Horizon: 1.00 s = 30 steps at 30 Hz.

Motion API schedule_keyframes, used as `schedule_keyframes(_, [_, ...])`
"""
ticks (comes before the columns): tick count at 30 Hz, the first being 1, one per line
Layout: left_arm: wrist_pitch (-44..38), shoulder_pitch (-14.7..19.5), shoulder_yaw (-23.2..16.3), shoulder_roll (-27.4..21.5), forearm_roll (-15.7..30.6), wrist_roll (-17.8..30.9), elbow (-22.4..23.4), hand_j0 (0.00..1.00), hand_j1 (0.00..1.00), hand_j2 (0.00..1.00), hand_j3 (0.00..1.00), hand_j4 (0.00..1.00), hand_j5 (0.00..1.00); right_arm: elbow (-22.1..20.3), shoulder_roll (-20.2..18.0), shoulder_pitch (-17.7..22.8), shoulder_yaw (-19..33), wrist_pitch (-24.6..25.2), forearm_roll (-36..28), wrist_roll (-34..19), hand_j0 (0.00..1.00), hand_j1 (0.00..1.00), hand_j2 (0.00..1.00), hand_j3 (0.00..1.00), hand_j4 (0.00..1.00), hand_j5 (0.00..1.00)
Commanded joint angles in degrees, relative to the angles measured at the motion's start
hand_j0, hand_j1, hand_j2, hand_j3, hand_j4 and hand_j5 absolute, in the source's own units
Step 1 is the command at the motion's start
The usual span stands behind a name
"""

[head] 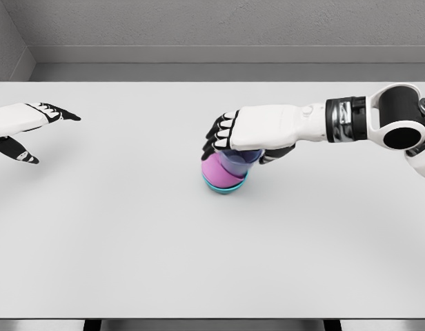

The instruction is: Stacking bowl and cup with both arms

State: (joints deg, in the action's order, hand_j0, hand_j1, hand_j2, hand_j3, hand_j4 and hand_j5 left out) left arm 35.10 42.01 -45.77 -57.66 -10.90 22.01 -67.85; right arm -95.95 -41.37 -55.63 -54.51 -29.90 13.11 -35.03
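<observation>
Sitting directly under the right hand (243, 134), the cup (234, 160) is gripped inside the bowl (223, 181); the left hand (23, 127) is held open, well apart.

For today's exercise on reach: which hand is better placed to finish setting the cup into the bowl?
The right hand. Its fingers are curled over the purple cup, which sits in the teal bowl at mid-table. The left hand hovers open at the far left edge.
</observation>
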Motion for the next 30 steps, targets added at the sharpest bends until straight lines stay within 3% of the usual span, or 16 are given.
schedule_keyframes(1, [-0.1, 0.0, 0.1, -0.1, 0.4, 0.0, 0.0, 1.00, 1.00, 1.00, 1.00, 1.00, 1.00, 0.0, 0.0, 0.0, 0.0, 0.1, -0.3, 0.0, 0.99, 0.99, 0.99, 0.99, 0.99, 0.99])
schedule_keyframes(10, [-0.1, 0.0, 0.1, -0.1, 0.4, 0.0, 0.0, 1.00, 1.00, 1.00, 1.00, 1.00, 1.00, 0.0, -0.3, -0.1, 0.3, -0.2, -0.3, 0.0, 0.99, 0.99, 0.99, 0.99, 0.99, 0.99])
schedule_keyframes(11, [-0.1, 0.0, 0.1, -0.1, 0.4, 0.1, 0.0, 1.00, 1.00, 1.00, 1.00, 1.00, 1.00, -0.5, -1.3, -0.4, 2.6, -0.9, 0.0, 0.0, 1.00, 1.00, 1.00, 1.00, 1.00, 1.00])
schedule_keyframes(12, [-0.1, 0.0, 0.1, -0.1, 0.4, 0.0, 0.0, 1.00, 1.00, 1.00, 1.00, 1.00, 1.00, -4.5, -8.5, 1.1, 11.0, -5.0, -0.4, 0.0, 1.00, 1.00, 1.00, 1.00, 1.00, 1.00])
schedule_keyframes(13, [-0.1, 0.0, 0.1, -0.1, 0.4, 0.1, 0.0, 1.00, 1.00, 1.00, 1.00, 1.00, 1.00, -4.4, -14.3, 7.6, 17.8, -5.1, -2.0, 0.0, 1.00, 1.00, 1.00, 1.00, 1.00, 1.00])
schedule_keyframes(14, [-0.1, 0.0, 0.1, -0.1, 0.4, 0.1, 0.0, 1.00, 1.00, 1.00, 1.00, 1.00, 1.00, -4.2, -18.3, 16.9, 28.4, -5.1, -7.8, 0.0, 1.00, 1.00, 1.00, 1.00, 1.00, 1.00])
schedule_keyframes(15, [-0.1, 0.0, 0.1, -0.1, 0.5, 0.1, 0.0, 1.00, 1.00, 1.00, 1.00, 1.00, 1.00, -3.7, -20.2, 24.5, 36.2, -5.1, -8.3, 0.0, 1.00, 1.00, 1.00, 1.00, 1.00, 1.00])
schedule_keyframes(16, [-0.1, 0.0, 0.1, -0.1, 0.6, 0.0, 0.0, 1.00, 1.00, 1.00, 1.00, 1.00, 1.00, -3.6, -20.4, 27.4, 38.3, -5.1, -8.3, 0.0, 1.00, 1.00, 1.00, 1.00, 1.00, 1.00])
schedule_keyframes(19, [-0.1, -0.1, 0.0, -0.1, 0.1, 0.2, 0.0, 1.00, 1.00, 1.00, 1.00, 1.00, 1.00, -4.5, -19.8, 27.9, 35.8, -5.1, -8.4, 0.0, 1.00, 1.00, 1.00, 1.00, 1.00, 1.00])
schedule_keyframes(20, [-0.1, -0.2, 0.0, -0.1, 0.1, 0.2, 0.0, 1.00, 1.00, 1.00, 1.00, 1.00, 1.00, -4.5, -18.3, 25.7, 32.7, -5.1, -8.4, 0.0, 1.00, 1.00, 1.00, 1.00, 1.00, 1.00])
schedule_keyframes(22, [-0.1, -1.1, 0.1, -0.2, 0.1, 0.2, 0.0, 1.00, 1.00, 1.00, 1.00, 1.00, 1.00, -4.4, -14.4, 15.9, 21.4, -5.1, -8.3, 0.0, 1.00, 1.00, 1.00, 1.00, 1.00, 1.00])
schedule_keyframes(30, [-0.1, -1.2, 0.1, -0.2, 0.0, 0.3, 0.0, 1.00, 1.00, 1.00, 1.00, 1.00, 1.00, -4.5, -14.3, 15.2, 20.6, -5.1, -8.2, 0.0, 1.00, 1.00, 1.00, 1.00, 1.00, 1.00])
